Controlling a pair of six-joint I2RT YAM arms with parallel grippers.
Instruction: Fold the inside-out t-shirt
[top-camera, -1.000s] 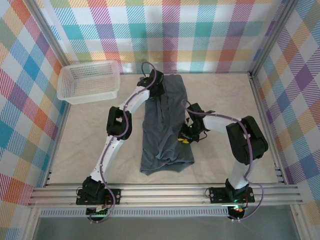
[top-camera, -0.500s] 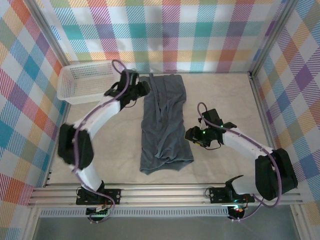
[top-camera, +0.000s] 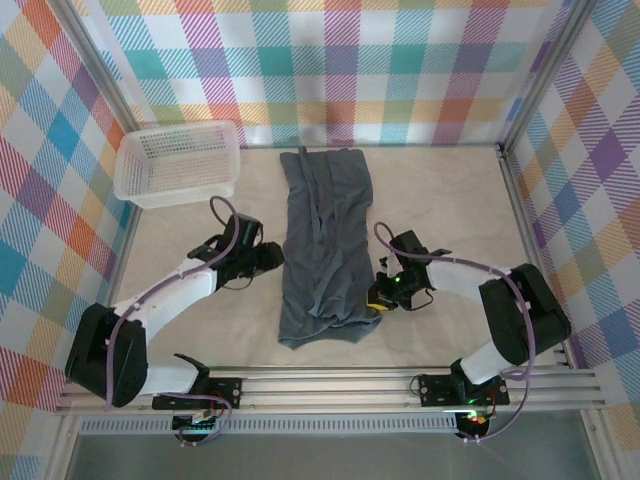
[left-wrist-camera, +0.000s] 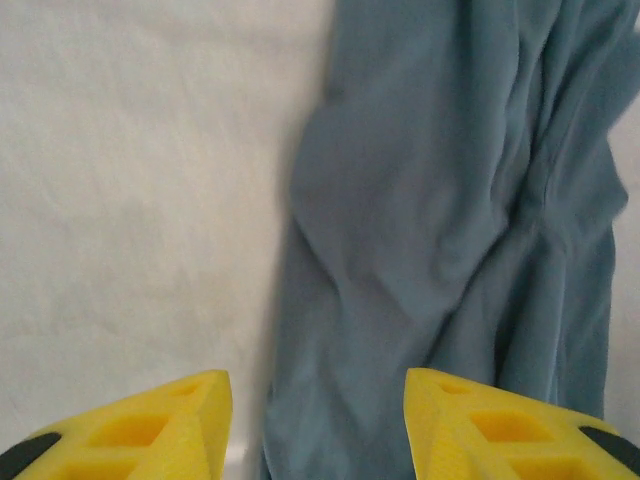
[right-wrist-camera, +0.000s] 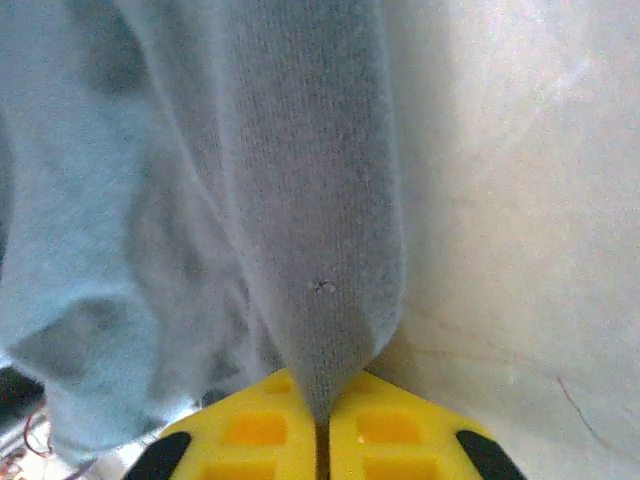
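The inside-out t-shirt (top-camera: 328, 240) is slate blue-grey and lies as a long wrinkled strip down the middle of the table. My right gripper (top-camera: 378, 298) sits at its lower right edge, shut on a pinch of the cloth; in the right wrist view the t-shirt (right-wrist-camera: 310, 220) runs down into the closed yellow fingers (right-wrist-camera: 400, 430). My left gripper (top-camera: 275, 258) is at the strip's left edge, open. In the left wrist view its yellow fingertips (left-wrist-camera: 150, 420) stand apart, with the t-shirt's (left-wrist-camera: 440, 220) edge between them.
A white lattice basket (top-camera: 178, 163) stands at the back left. Bare pale table (top-camera: 440, 210) lies to either side of the shirt. Metal rails (top-camera: 330, 385) run along the near edge, and plaid walls enclose the other three sides.
My left arm swung from the shirt's top end down to its left edge at mid-length, and its jaws opened. My right gripper shifted to the lower right edge and shut on the cloth.
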